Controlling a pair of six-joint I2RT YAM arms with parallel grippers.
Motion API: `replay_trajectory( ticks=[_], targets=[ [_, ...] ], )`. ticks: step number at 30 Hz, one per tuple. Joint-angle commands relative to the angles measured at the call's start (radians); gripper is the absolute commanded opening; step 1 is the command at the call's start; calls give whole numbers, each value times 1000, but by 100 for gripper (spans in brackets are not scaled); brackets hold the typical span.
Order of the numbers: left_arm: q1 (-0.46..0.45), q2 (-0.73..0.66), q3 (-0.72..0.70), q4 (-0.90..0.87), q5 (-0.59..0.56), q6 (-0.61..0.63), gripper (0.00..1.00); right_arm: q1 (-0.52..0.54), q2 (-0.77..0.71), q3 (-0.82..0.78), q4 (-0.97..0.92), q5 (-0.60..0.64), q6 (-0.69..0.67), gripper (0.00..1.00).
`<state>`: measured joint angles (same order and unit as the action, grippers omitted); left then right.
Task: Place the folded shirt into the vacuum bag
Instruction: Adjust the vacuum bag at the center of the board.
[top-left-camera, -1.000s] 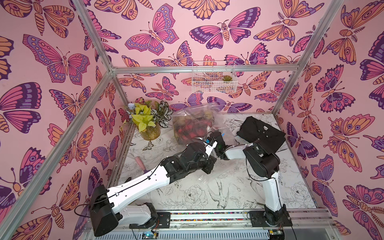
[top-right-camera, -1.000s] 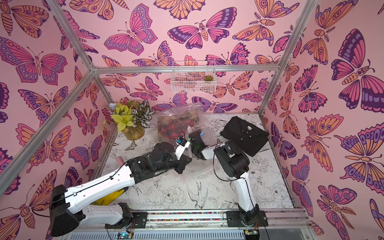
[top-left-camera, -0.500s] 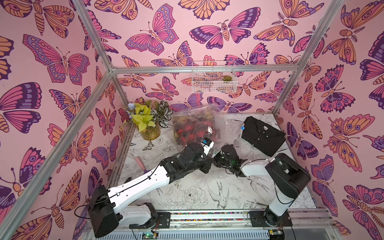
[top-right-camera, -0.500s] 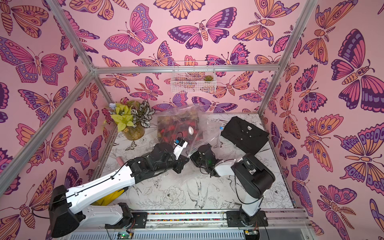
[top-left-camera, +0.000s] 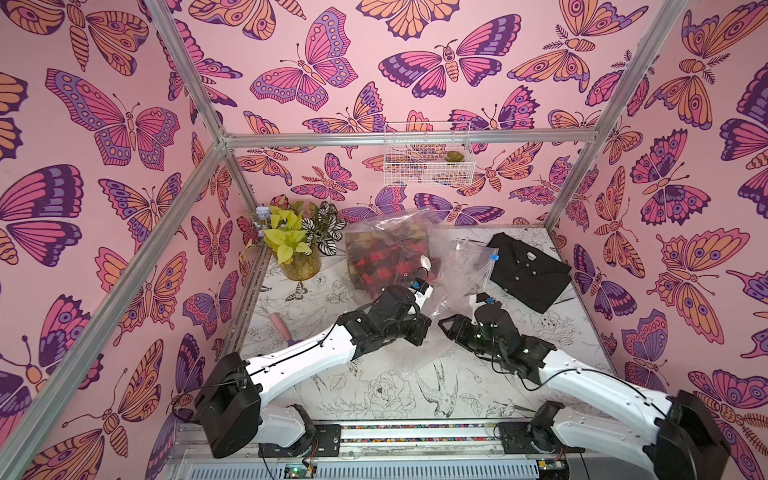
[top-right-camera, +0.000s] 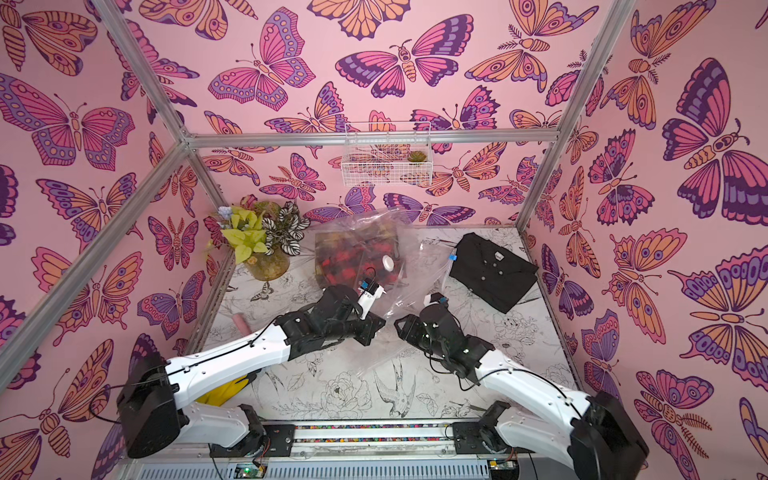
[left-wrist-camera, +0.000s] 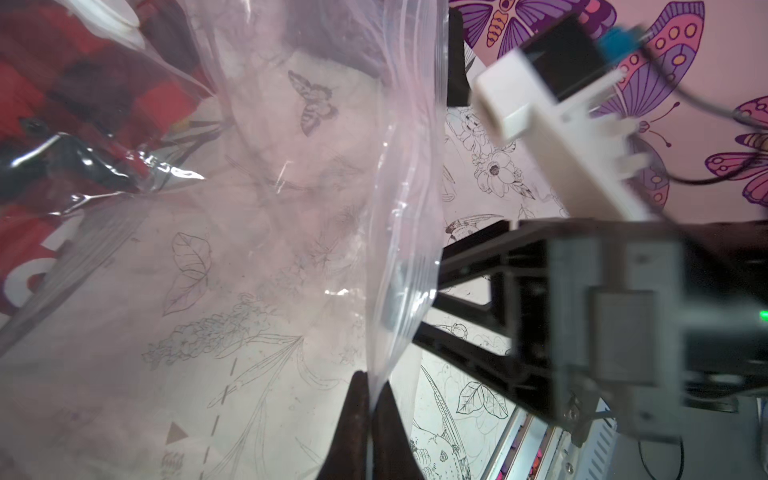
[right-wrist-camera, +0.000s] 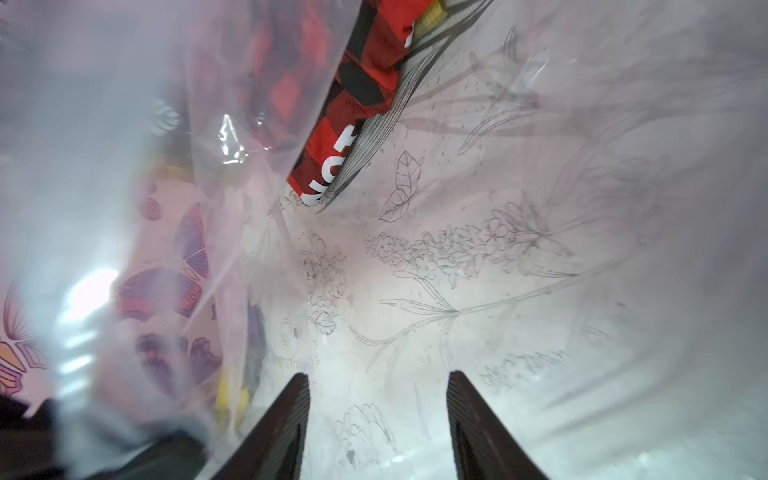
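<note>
Butterfly-papered walls box in your flower-print table; in both top views the clear vacuum bag lies crumpled at the middle back with a red checked cloth inside, and the folded black shirt rests outside it, just beside its blue clip, toward the right rear corner. From the left wrist, your left gripper has its fingers pressed together, pinching the bag's zip edge. From the right wrist, your right gripper has its fingers spread with nothing between them, hazy plastic and the checked cloth ahead
</note>
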<state>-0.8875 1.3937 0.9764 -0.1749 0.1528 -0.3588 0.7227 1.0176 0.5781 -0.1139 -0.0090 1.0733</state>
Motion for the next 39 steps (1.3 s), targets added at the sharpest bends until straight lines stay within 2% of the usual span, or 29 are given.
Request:
replay_trajectory(
  ticks=[1, 4, 8, 11, 14, 21, 25, 27, 29, 31, 35, 37, 39],
  targets=[
    [12, 43, -22, 29, 58, -4, 0, -36, -84, 55, -341, 62, -128, 55],
    [12, 83, -25, 31, 116, 4, 0, -111, -119, 162, -520, 59, -245, 57],
    [12, 114, -71, 10, 152, 9, 0, -286, -68, 362, -706, 5, -448, 61],
    [16, 84, -118, -53, 139, 15, 0, -443, -15, 451, -737, -41, -534, 62],
    [26, 6, -183, -109, 118, 5, 0, -553, 55, 499, -685, -94, -535, 62],
    [75, -218, -240, -340, -2, -17, 0, -568, 272, 557, -518, 31, -469, 64],
    [79, -258, -191, -427, 0, -11, 0, -578, 458, 651, -490, 183, -477, 74],
    [79, -268, -157, -433, 52, -7, 11, -599, 562, 720, -488, 212, -482, 78],
    [78, -286, -116, -432, 74, 0, 31, -619, 683, 819, -517, 221, -498, 81],
    [78, -301, -71, -430, 70, 17, 39, -625, 787, 919, -564, 231, -522, 83],
    [80, -274, 13, -402, 101, 60, 48, -625, 980, 1117, -661, 219, -564, 86],
    [81, -247, 43, -372, 137, 77, 52, -625, 1043, 1174, -669, 224, -577, 96],
    [82, -214, 64, -332, 162, 84, 55, -625, 1107, 1245, -695, 221, -583, 99]
  ],
)
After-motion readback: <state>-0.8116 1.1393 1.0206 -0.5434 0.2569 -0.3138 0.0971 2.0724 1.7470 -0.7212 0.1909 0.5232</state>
